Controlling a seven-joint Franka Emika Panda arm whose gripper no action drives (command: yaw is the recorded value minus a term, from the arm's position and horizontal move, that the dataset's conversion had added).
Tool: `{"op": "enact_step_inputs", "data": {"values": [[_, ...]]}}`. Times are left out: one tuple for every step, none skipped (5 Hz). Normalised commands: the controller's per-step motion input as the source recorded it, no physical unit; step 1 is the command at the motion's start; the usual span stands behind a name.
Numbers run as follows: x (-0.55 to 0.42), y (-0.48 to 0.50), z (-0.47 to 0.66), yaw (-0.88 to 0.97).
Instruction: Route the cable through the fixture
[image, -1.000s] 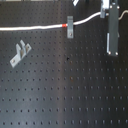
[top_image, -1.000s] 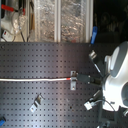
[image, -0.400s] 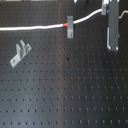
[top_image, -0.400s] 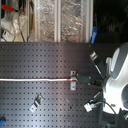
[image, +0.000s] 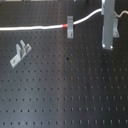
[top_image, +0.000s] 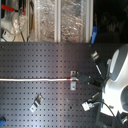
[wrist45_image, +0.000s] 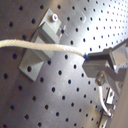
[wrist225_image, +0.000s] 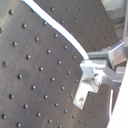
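The white cable (image: 35, 27) runs in from the first exterior view's left. Its red band (image: 65, 24) sits just before a grey clip fixture (image: 70, 28). Past the clip the cable rises to my gripper (image: 103, 10), which is shut on it. In the second exterior view the cable (top_image: 35, 80) reaches the clip (top_image: 73, 80), with the gripper (top_image: 86, 78) just beyond. In the first wrist view the cable (wrist45_image: 40, 46) crosses the board and ends at the fingers (wrist45_image: 100, 62). I cannot tell whether it is seated in the slot. The second wrist view shows the cable (wrist225_image: 55, 27) ending at the fingers (wrist225_image: 92, 65).
A second grey clip (image: 20, 53) is bolted on the black perforated board (image: 65, 90) toward the first exterior view's left, also visible as clip (top_image: 36, 104). The white arm body (top_image: 117, 75) and loose leads (top_image: 90, 106) fill the second exterior view's right. Clutter lines the far edge (top_image: 50, 20).
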Motion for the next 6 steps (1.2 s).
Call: {"op": "enact_step_inputs", "data": {"values": [[0.130, 0.067, -0.13, 0.19], [0.316, 0.075, -0.30, 0.18], [0.557, 0.006, -0.22, 0.14], [-0.002, -0.002, 0.08, 0.00], [-0.162, 0.054, 0.40, 0.00], [0.000, 0.000, 0.01, -0.02]]}}
